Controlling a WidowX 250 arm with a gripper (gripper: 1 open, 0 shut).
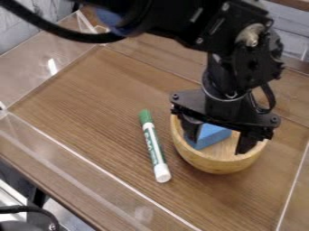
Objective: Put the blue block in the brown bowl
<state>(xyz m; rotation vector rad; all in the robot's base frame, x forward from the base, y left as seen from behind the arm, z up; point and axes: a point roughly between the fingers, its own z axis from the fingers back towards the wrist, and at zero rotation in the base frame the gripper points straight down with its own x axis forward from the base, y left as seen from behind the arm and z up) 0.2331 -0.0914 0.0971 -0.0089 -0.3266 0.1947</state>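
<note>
The brown bowl (215, 162) stands on the wooden table at the right. Inside it lies the blue block (212, 136), tilted against the bowl's inner wall. My gripper (222, 132) hangs straight above the bowl, pointing down. It is open, with its black fingers (252, 140) spread to either side of the block and apart from it. The arm hides the far part of the bowl.
A green-and-white marker pen (152, 145) lies on the table (85, 99) just left of the bowl. Clear plastic walls (36, 144) border the table at the left, front and back.
</note>
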